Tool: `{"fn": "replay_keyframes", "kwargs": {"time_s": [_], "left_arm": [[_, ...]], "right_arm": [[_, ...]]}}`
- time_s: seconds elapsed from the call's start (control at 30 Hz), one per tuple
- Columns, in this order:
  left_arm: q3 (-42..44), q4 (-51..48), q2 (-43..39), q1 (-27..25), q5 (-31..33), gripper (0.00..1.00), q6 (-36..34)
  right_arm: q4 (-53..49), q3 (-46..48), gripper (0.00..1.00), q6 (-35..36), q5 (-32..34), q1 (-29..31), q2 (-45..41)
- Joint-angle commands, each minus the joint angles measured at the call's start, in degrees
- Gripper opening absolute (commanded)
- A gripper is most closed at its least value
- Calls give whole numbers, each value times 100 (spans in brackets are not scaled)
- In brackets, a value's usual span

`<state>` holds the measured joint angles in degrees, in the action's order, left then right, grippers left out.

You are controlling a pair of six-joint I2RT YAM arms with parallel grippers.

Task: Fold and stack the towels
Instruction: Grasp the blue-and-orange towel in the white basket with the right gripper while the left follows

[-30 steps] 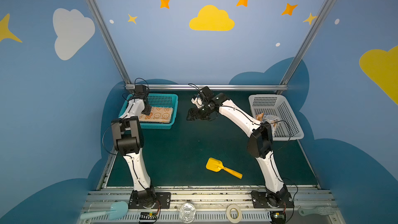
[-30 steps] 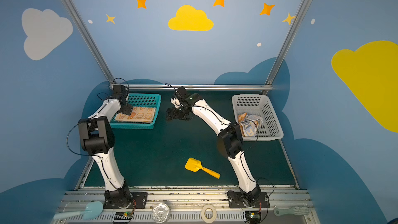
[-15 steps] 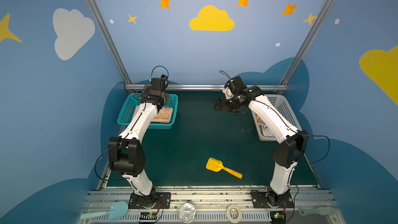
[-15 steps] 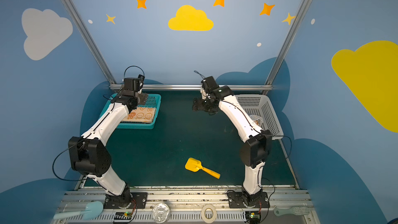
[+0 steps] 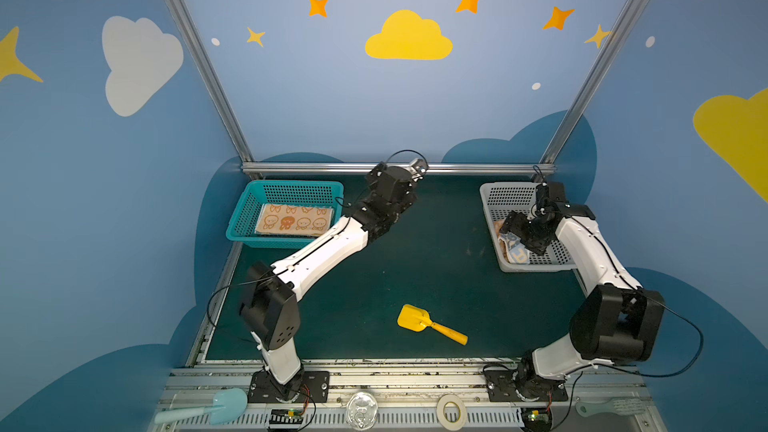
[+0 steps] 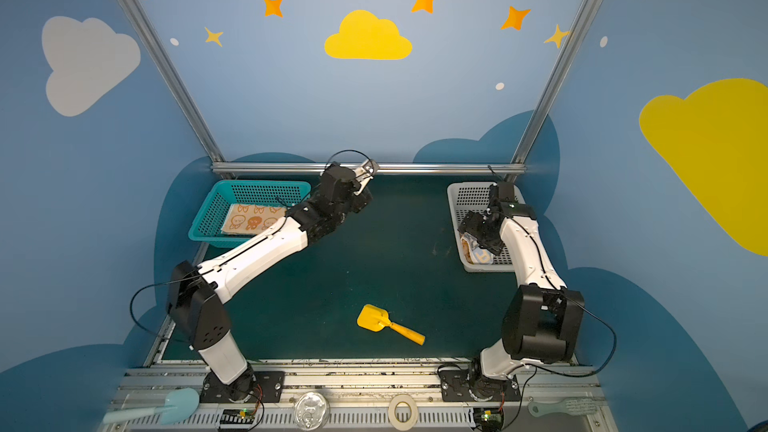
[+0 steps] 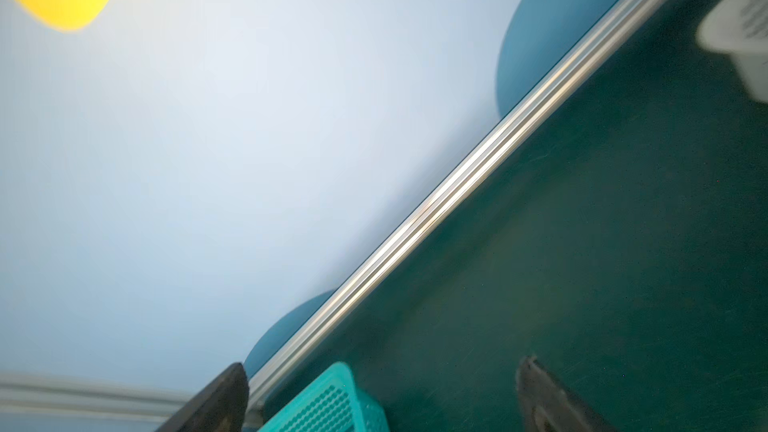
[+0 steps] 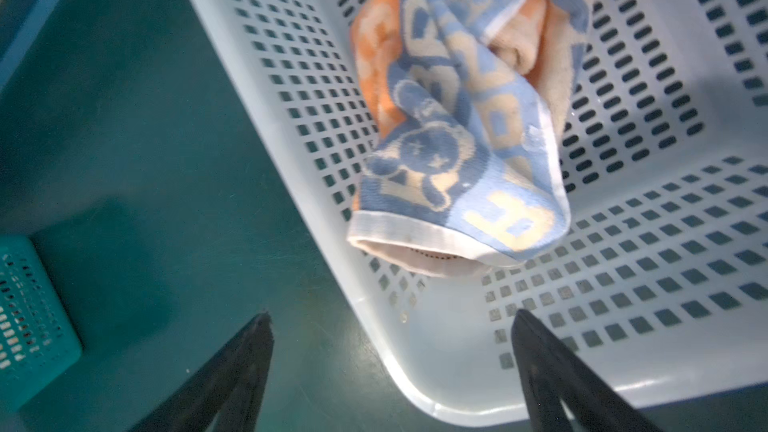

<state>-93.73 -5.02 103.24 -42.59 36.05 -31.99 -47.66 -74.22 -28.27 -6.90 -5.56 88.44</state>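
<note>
The left fingers point(image 7: 216, 401) are standing wide apart and gripping nothing, hanging above the desk point(image 5: 415, 268) at its 12 o'clock edge, close to the rear rail point(image 5: 316, 168). The right fingers point(image 8: 557, 376) are also spread open and empty, hovering over the edge of the white basket point(image 5: 507, 197) at 2 o'clock. Inside it, a crumpled blue-and-cream towel point(image 8: 457, 118) is lying on top of an orange towel point(image 8: 374, 47). In both top views a folded orange-and-cream towel point(image 5: 295, 220) is lying flat in the teal basket point(image 5: 249, 209) at 10 o'clock. A yellow scoop point(image 5: 411, 317) is resting at 6 o'clock.
</note>
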Motion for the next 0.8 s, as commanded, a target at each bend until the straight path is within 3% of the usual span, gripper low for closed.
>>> {"fn": "replay_keyframes", "kwargs": {"time_s": [0.0, 0.17, 0.23, 0.47, 0.53, 0.6, 0.77], "left_arm": [[-545, 462, 695, -532, 148, 99, -700], [-1326, 1752, 1994, -1197, 773, 99, -2091], [-1596, 2074, 2353, -1341, 850, 100, -2348], [-2409, 1195, 2818, -1489, 411, 99, -1656], [-2574, 962, 2885, -1489, 332, 99, -1457], [-2753, 759, 2966, -1489, 312, 99, -1230], [-3320, -95, 3097, -1489, 277, 99, -448]], "right_arm": [[454, 100, 89, -267, -611, -377, 66], [463, -197, 90, -245, -1096, -789, 701], [392, -411, 90, -225, -1283, -849, 1029], [393, -755, 89, -204, -1482, -673, 1797], [464, -756, 85, -222, -1515, -632, 1913], [468, -795, 77, -234, -1474, -603, 2046], [439, -882, 25, -240, -1477, -604, 2136]]}}
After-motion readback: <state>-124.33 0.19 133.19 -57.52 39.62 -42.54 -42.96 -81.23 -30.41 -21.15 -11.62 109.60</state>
